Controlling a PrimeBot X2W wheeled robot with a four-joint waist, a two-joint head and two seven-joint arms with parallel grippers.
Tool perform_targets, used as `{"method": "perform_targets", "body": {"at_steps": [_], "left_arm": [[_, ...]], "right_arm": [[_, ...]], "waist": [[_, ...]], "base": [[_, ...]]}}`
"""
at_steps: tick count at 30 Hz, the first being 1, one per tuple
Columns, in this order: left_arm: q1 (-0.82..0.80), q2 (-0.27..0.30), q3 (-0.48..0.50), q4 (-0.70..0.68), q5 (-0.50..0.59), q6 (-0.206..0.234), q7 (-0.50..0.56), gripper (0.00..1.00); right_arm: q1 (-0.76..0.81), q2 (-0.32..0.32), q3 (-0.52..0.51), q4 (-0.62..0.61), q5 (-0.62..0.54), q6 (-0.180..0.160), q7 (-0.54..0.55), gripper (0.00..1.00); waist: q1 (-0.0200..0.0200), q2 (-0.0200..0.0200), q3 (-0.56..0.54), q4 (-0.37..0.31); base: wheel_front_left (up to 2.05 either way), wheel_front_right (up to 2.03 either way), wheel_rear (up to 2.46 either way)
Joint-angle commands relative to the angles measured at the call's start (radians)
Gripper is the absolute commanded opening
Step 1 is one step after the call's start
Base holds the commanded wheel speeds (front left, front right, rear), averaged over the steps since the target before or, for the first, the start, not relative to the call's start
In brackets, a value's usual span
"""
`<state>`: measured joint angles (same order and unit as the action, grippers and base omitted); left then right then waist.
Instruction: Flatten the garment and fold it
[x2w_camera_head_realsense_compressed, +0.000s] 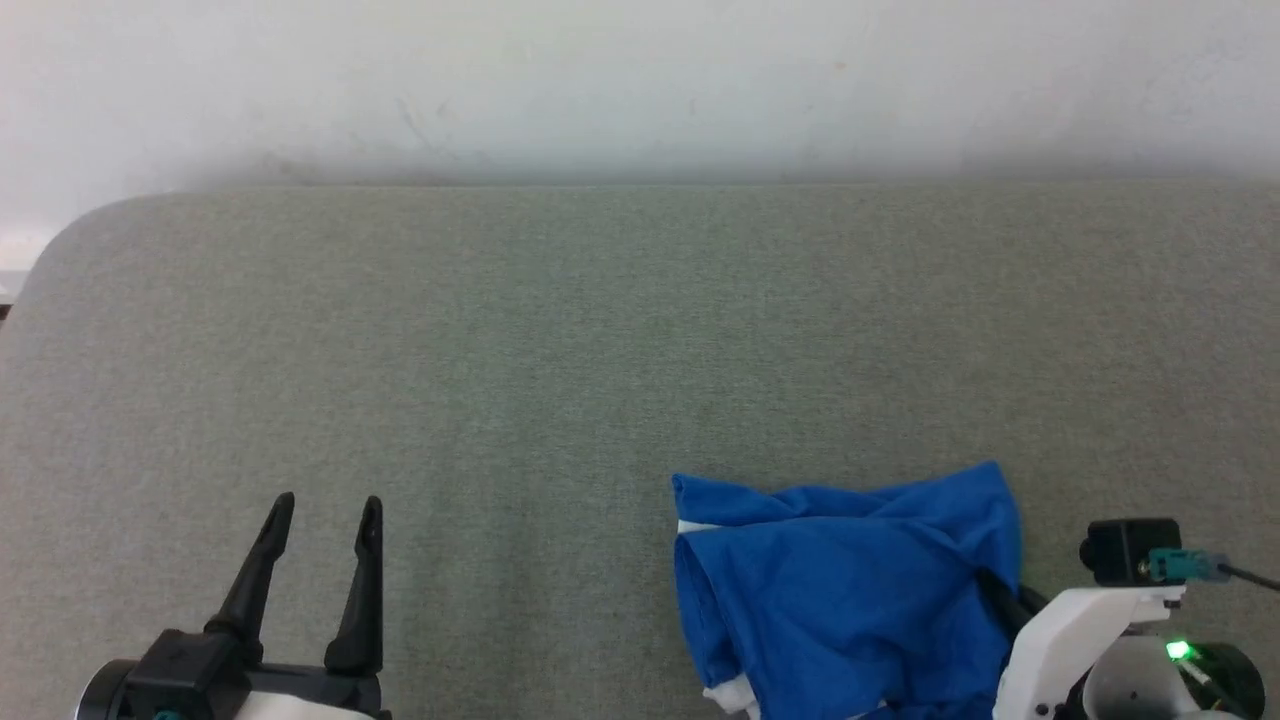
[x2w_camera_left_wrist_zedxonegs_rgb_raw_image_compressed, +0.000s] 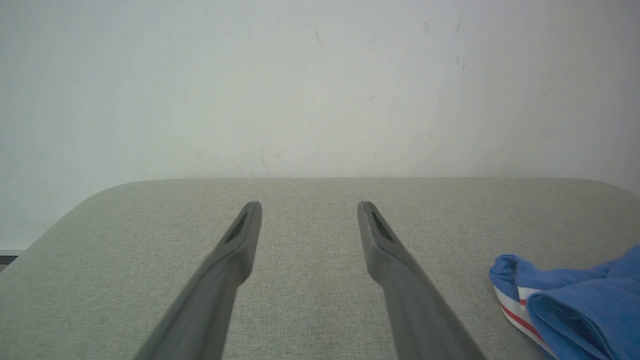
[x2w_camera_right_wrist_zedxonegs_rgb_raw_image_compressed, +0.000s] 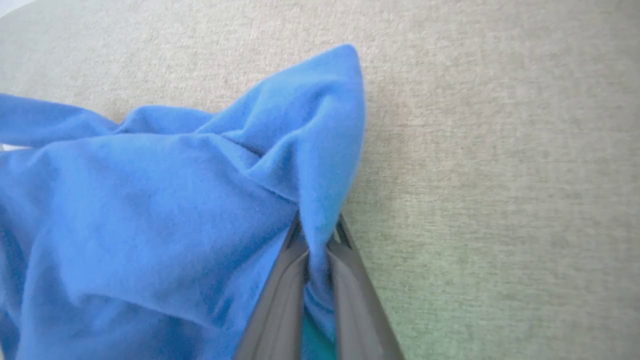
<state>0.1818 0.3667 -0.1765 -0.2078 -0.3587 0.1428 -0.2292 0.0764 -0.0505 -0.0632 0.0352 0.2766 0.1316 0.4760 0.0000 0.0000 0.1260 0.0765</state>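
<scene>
The garment (x2w_camera_head_realsense_compressed: 850, 590) is a crumpled royal-blue shirt, lying bunched at the front right of the grey-green cloth table (x2w_camera_head_realsense_compressed: 600, 350). A white edge with a red stripe shows on the garment (x2w_camera_left_wrist_zedxonegs_rgb_raw_image_compressed: 575, 305) in the left wrist view. My right gripper (x2w_camera_right_wrist_zedxonegs_rgb_raw_image_compressed: 317, 227) is shut on a fold of the garment (x2w_camera_right_wrist_zedxonegs_rgb_raw_image_compressed: 175, 215) at its right side, blue cloth pinched between the two fingers. In the head view those fingers sit mostly under the cloth beside the white wrist (x2w_camera_head_realsense_compressed: 1070, 630). My left gripper (x2w_camera_head_realsense_compressed: 325, 515) stands open at the front left, far from the garment, with nothing between its fingers (x2w_camera_left_wrist_zedxonegs_rgb_raw_image_compressed: 235, 250).
A pale wall (x2w_camera_head_realsense_compressed: 640, 80) runs behind the table's far edge. The table's far left corner (x2w_camera_head_realsense_compressed: 60, 250) is rounded. Bare cloth surface stretches across the middle and back of the table.
</scene>
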Motion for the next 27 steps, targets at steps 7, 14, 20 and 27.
{"method": "perform_targets", "body": {"at_steps": [7, 14, 20, 27], "left_arm": [[-0.034, 0.007, -0.003, -0.016, 0.012, 0.006, -0.005, 1.00], [-0.057, 0.019, 0.002, -0.035, 0.018, 0.010, -0.001, 1.00], [-0.094, 0.038, 0.003, -0.060, 0.029, 0.008, 0.015, 1.00], [-0.139, 0.067, 0.011, -0.087, 0.041, 0.005, 0.037, 1.00]], "right_arm": [[-0.085, -0.013, -0.025, -0.036, -0.045, -0.001, 0.031, 0.00], [-0.191, -0.100, -0.029, -0.057, -0.070, -0.001, 0.086, 0.00], [-0.306, -0.216, -0.016, -0.072, -0.081, -0.001, 0.156, 0.00], [-0.429, -0.303, -0.012, -0.045, -0.092, -0.001, 0.179, 0.00]], "waist": [[0.0000, 0.0000, 0.029, -0.076], [0.0000, 0.0000, 0.062, -0.169], [0.0000, 0.0000, 0.117, -0.244], [0.0000, 0.0000, 0.200, -0.317]], "base": [[0.00, 0.00, 0.00], [0.00, 0.00, 0.00], [0.00, 0.00, 0.00], [0.00, 0.00, 0.00]]}}
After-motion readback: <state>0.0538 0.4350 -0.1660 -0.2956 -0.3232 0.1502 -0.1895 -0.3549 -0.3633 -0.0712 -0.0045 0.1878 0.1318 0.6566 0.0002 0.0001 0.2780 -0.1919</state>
